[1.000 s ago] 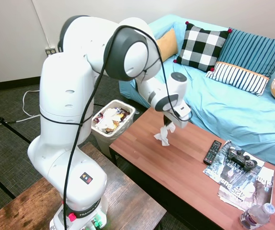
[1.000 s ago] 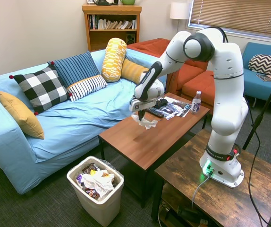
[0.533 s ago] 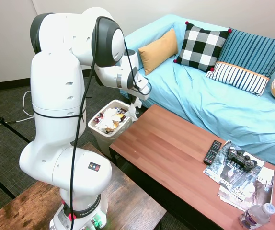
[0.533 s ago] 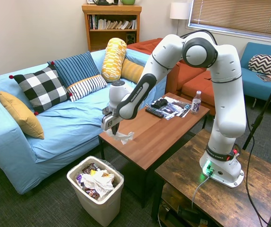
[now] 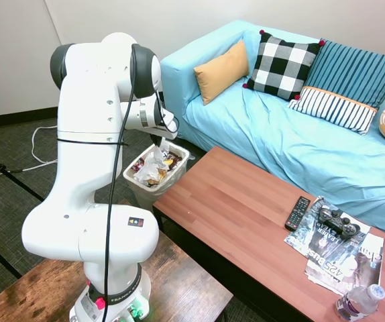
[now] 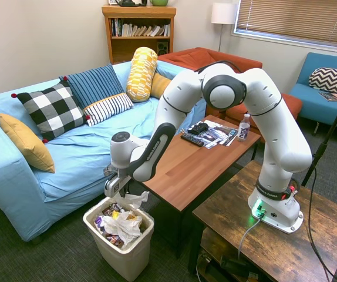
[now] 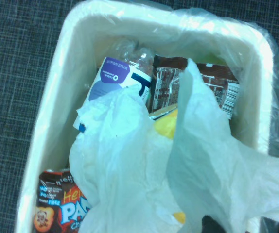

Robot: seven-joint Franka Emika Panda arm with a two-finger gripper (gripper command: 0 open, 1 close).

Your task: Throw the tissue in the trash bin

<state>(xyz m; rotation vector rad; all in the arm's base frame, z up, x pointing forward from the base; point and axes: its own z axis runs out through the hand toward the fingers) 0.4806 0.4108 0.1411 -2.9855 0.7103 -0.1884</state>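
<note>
The tissue point(image 6: 134, 198) is seen pinched at its upper end in the gripper point(image 6: 121, 191), hanging directly above the open trash bin point(image 6: 98, 236), just over the papers and wrappers heaped inside. Transport from the coffee table point(image 6: 186, 170) is judged complete. Only the release is left; the tissue has not yet been dropped.
</note>
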